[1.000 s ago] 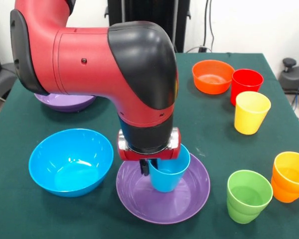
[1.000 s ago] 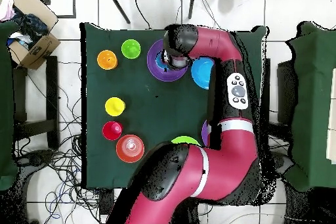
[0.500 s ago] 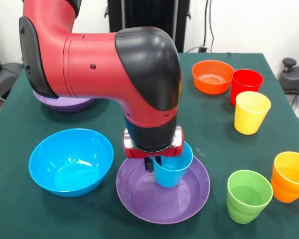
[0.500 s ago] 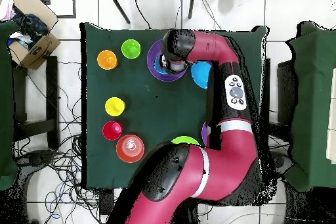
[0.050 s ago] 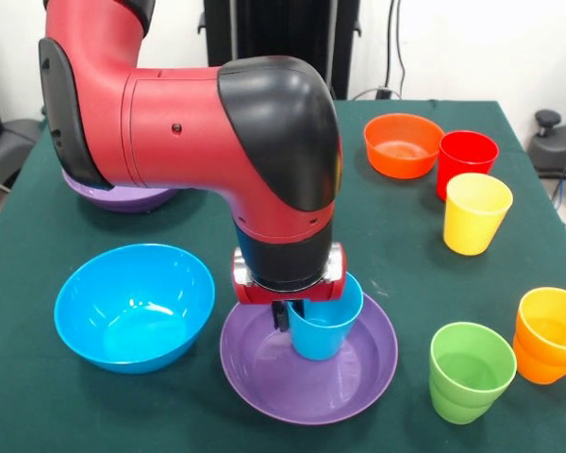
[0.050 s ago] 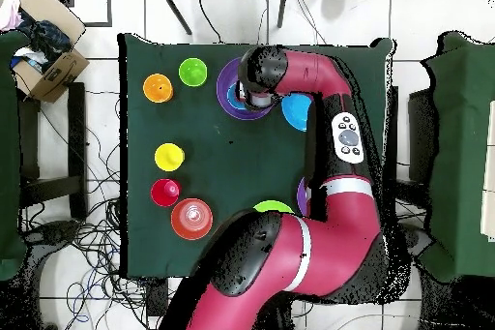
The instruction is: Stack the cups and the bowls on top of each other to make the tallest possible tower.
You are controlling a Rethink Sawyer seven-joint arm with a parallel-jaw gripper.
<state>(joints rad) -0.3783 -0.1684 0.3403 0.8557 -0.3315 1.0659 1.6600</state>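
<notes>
Gripper (image 5: 292, 316) clamps blue cup (image 5: 325, 321) by its rim, upright inside purple bowl (image 5: 307, 363), evidently seating it centrally as tower base; remaining cups stand beyond that bowl on tabletop (image 5: 217, 415).

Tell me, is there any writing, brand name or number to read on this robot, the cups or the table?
None can be read.
The red arm: no name or number shows.
The grey button panel on the arm: small marks, too small to read.
The cardboard box beside the table: nothing legible.
The blue cup in the hand and the purple bowl under it: plain plastic, no print.
</notes>
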